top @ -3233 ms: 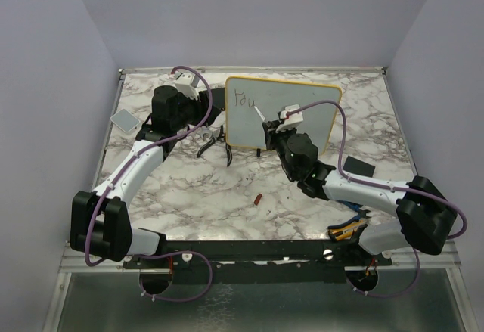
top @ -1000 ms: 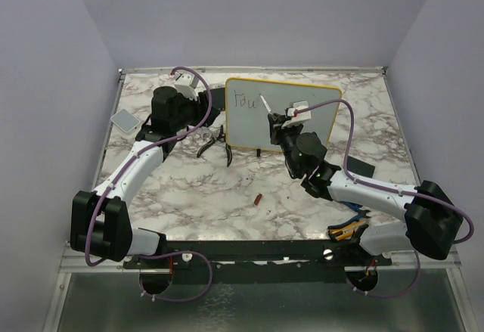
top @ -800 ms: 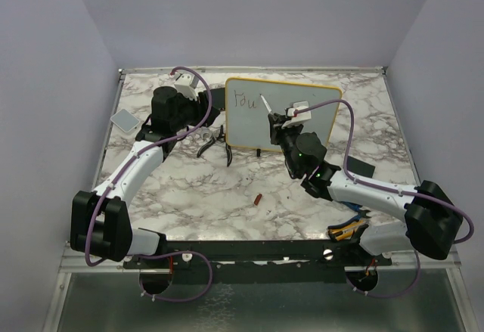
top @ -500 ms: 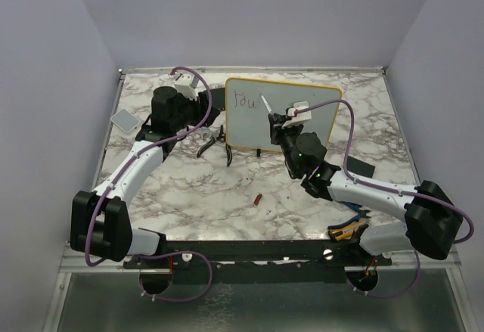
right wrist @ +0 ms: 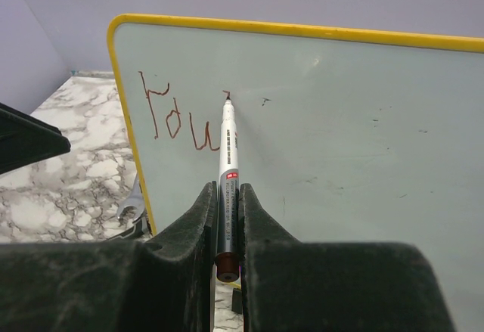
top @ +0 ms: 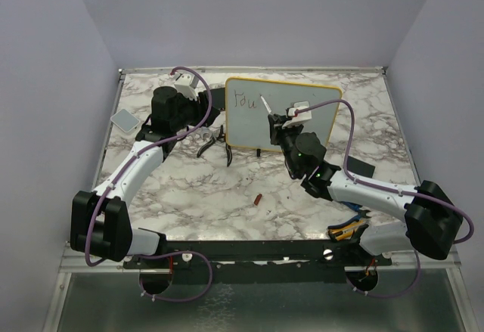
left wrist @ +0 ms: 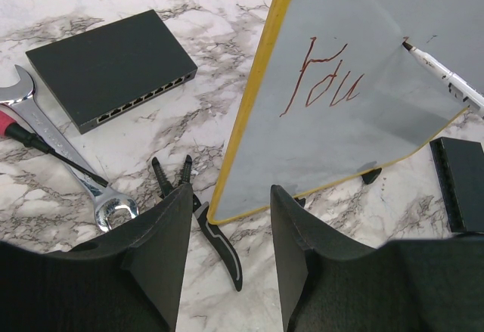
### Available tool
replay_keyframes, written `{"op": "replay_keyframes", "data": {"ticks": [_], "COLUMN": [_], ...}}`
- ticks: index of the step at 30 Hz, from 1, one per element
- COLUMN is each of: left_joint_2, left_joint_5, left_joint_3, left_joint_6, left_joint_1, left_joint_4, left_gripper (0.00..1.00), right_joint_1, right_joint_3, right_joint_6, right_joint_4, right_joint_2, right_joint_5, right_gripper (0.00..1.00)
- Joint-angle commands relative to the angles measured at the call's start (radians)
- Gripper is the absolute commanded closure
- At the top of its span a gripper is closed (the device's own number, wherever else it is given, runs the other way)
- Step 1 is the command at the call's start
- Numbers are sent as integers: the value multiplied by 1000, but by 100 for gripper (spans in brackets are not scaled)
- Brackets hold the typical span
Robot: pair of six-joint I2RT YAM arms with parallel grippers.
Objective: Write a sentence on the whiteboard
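Note:
The whiteboard (top: 299,124) with a yellow frame stands upright at the back middle of the table; it also shows in the left wrist view (left wrist: 393,97) and the right wrist view (right wrist: 355,143). The sentence (right wrist: 178,116) reads only "You" in brown-red marker at the board's upper left, with a small stroke just right of it. My right gripper (right wrist: 227,196) is shut on a white marker (right wrist: 228,150) whose tip touches the board at that stroke. My left gripper (left wrist: 227,218) is open and empty, just left of the board's lower left corner.
Black pliers (left wrist: 200,218) lie by the board's left foot. A wrench (left wrist: 57,147) and a black network switch (left wrist: 106,63) lie further left. A small black box (top: 358,168) lies right of the board, a grey pad (top: 125,120) at far left, a small red piece (top: 258,198) in front.
My right gripper has moved the marker up and right along the board, from the end of "You" to just right of it. In the last second it has hardly moved. The left arm is still.

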Motion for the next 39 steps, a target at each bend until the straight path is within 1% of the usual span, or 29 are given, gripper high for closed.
{"op": "replay_keyframes", "data": {"ticks": [1,6,10,15,18,26,39], "left_joint_2": [-30,-28,-26,-26,-26,-29,-34], "left_joint_5": [-10,-9,-9,-12,-11,-11,-15], "left_joint_3": [-6,-6,-6,-7,-6,-9,-9], "left_joint_6": [10,10,11,10,10,10,11], "left_joint_1": [8,7,9,8,8,9,8], "left_joint_4": [13,13,13,13,13,13,13], "left_gripper": [53,53,53,53,53,53,53], "right_joint_1": [1,1,1,1,1,1,1], "right_joint_3": [-12,-4,-3,-40,-49,-56,-34], "right_joint_6": [21,17,-8,-18,-8,8,-17], "right_joint_4": [-29,-28,-8,15,-6,-33,-29], "right_joint_2": [13,27,25,-43,-70,-51,-4], "right_joint_5": [16,2,-48,-135,-97,6,47], "right_gripper": [100,100,100,100,100,100,100]}}
